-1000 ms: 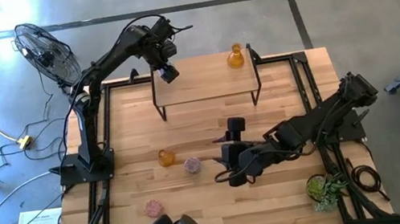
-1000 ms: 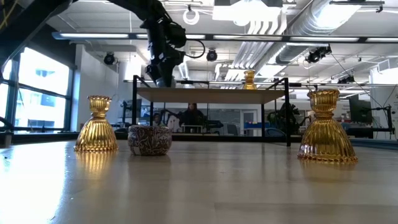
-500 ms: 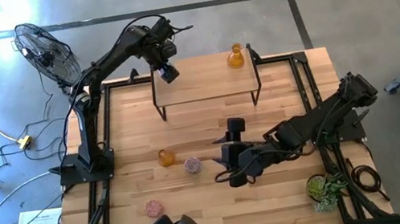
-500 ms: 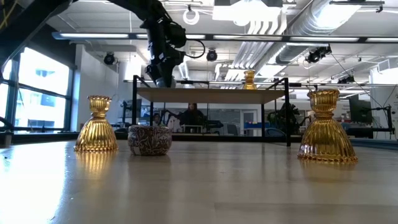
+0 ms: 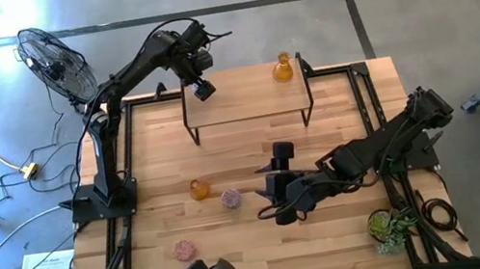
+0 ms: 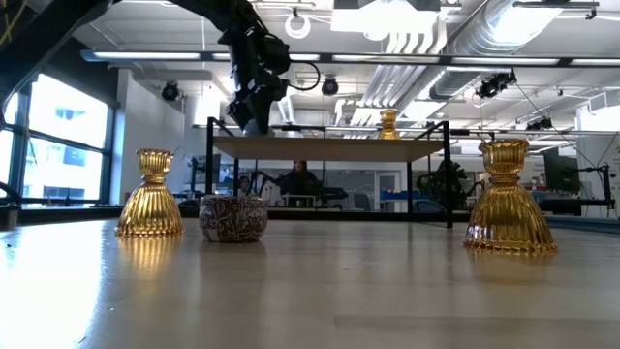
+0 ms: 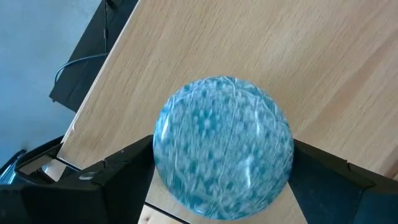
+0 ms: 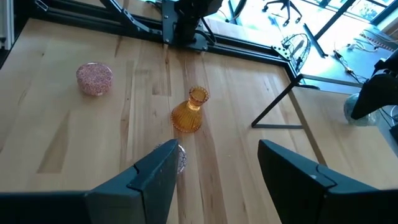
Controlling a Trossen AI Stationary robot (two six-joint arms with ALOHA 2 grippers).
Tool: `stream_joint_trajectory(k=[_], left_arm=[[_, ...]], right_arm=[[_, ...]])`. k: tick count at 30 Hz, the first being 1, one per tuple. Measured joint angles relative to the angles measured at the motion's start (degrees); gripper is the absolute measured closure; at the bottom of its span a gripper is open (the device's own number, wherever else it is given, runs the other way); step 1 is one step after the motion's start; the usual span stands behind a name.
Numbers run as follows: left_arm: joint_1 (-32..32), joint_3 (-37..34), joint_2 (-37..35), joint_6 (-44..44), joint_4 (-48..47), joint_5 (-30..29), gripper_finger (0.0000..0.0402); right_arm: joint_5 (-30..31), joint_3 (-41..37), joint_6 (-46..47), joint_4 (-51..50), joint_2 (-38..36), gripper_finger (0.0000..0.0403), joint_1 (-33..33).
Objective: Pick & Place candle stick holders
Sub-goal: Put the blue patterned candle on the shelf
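A pale blue round candle stick holder (image 7: 224, 146) sits between the fingers of my left gripper (image 5: 203, 88), above the far left corner of a small raised shelf (image 5: 245, 104). It looks about as sharp as the fingers and the wood. One amber holder (image 5: 283, 69) stands on the shelf's far right. On the table stand an amber holder (image 5: 199, 189), a pink one (image 5: 231, 197) and another pink one (image 5: 184, 250). The low view shows one more amber holder (image 6: 509, 199). My right gripper (image 8: 217, 180) hangs open over the table's middle, holding nothing. My left gripper has the pale blue holder between its two fingers, one on each side of the round body (image 7: 163, 163). The fingers come from above, pointing steeply down. Whether the holder's base rests on the shelf top, I cannot tell.
The shelf stands on thin black legs (image 5: 194, 132) at the table's far side. A green plant (image 5: 390, 227) sits at the near right corner. A fan (image 5: 51, 58) stands off the table at far left. Black frame rails (image 5: 124, 173) line the table's sides.
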Motion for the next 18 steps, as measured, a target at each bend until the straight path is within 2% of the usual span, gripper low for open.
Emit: stream_joint_trajectory(k=[18], left_arm=[[0.0,0.0,0.0,0.0,0.7,-0.2,0.0071]], right_arm=[[-0.8,0.0,0.0,0.0,0.0,0.0186,0.0]])
